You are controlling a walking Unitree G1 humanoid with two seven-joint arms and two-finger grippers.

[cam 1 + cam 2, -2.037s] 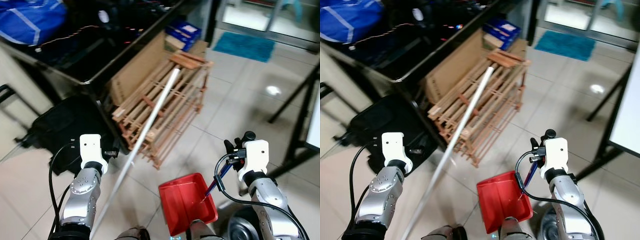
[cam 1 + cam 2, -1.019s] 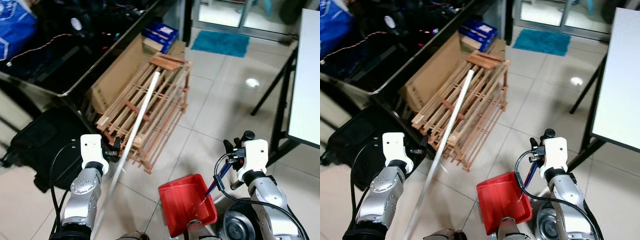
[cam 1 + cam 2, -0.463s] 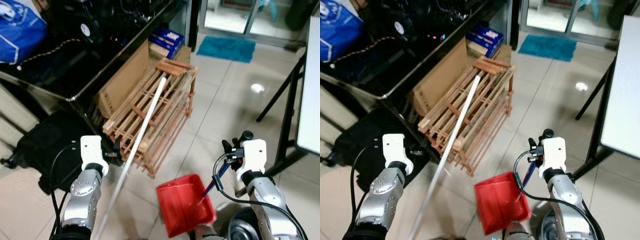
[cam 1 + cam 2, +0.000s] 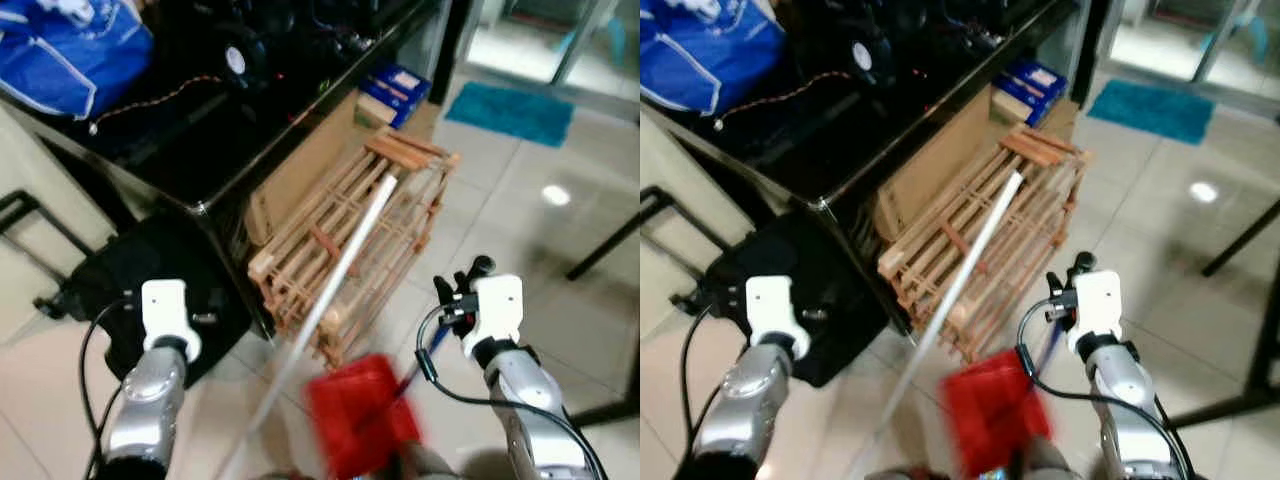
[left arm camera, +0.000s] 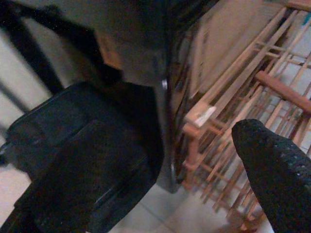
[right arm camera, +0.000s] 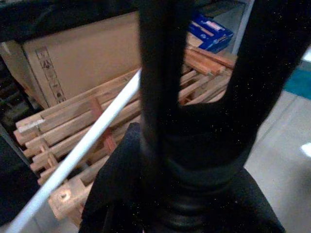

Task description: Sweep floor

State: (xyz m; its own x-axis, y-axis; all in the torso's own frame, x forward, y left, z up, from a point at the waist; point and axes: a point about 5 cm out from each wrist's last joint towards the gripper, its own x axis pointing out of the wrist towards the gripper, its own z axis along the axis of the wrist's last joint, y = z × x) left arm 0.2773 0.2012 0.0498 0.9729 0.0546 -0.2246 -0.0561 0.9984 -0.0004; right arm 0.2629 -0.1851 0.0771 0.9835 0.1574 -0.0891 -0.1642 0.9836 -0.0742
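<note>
While your right gripper (image 6: 204, 97) is clamped on the red dustpan (image 4: 352, 415) handle low in front, left gripper (image 5: 272, 165) is open. White broom pole (image 4: 330, 300) runs toward the wooden rack (image 4: 350, 240). You're walking into position; next, plant the dustpan flat.

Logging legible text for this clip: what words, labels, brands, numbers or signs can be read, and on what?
None can be read.
Blue bag: white markings, too blurred.
Blue boxes: white labels, too small.
Cardboard box: small printed handling symbols, no readable words.
</note>
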